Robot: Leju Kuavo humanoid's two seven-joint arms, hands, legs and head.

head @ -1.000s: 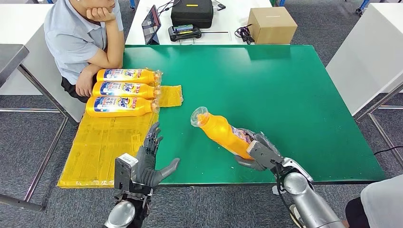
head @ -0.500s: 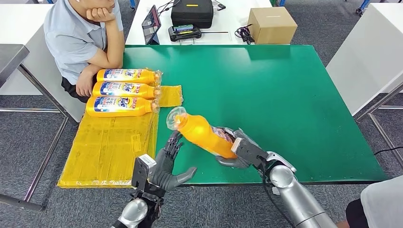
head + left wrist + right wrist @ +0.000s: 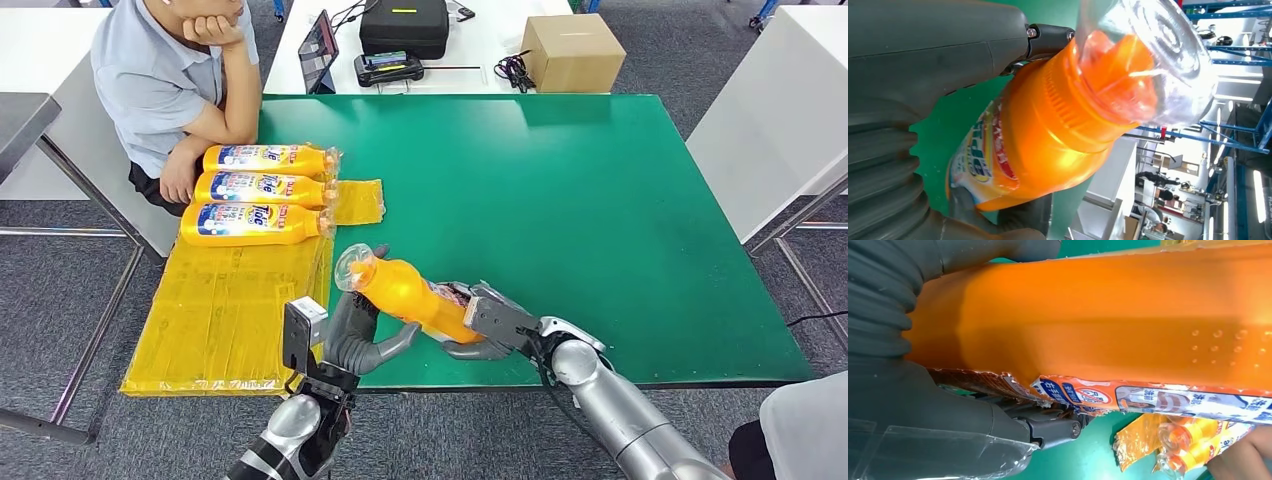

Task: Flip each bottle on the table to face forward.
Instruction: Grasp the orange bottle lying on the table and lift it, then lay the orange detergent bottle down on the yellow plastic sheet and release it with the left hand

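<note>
The orange bottle [image 3: 408,294] was off the desk [image 3: 560,200] above its near edge, the right hand [image 3: 487,322] gripping its base, the left hand [image 3: 355,335] cupping its neck. Three labelled bottles [image 3: 262,190] lay face-up by the left edge, apparently done; this one remained.

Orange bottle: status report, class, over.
Right robot hand grips orange bottle base. Left robot hand cups its neck end. Bottle lifted, tilted. Nothing in the way.

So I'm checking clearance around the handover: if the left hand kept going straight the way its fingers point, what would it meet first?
Probably the orange bottle itself: the left hand reaches up under its neck end, apparently already touching it, while the right hand grips its base.
</note>
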